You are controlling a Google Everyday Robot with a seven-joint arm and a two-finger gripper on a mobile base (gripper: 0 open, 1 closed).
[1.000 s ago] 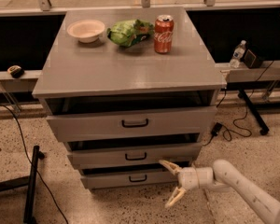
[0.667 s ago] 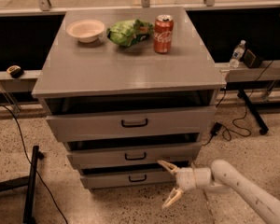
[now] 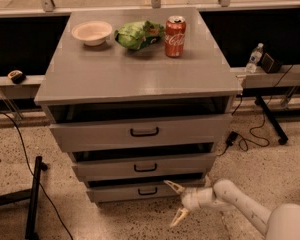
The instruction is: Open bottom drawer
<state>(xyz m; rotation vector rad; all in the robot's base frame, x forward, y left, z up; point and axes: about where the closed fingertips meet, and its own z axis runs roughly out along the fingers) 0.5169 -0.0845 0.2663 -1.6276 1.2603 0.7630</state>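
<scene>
The grey cabinet has three drawers. The bottom drawer is the lowest, narrowest grey front with a small black bar handle; it stands slightly out, like the two above it. My gripper is open, low near the floor, just right of and in front of that handle. Its upper finger points at the drawer front's right part; the lower finger hangs below the drawer. It holds nothing. The white arm comes in from the lower right.
On the cabinet top stand a white bowl, a green chip bag and a red cola can. A black stand leg and cable lie on the floor at left. A water bottle sits on the right ledge.
The gripper has moved a little left and lower, closer to the bottom drawer's front. The drawers have not moved.
</scene>
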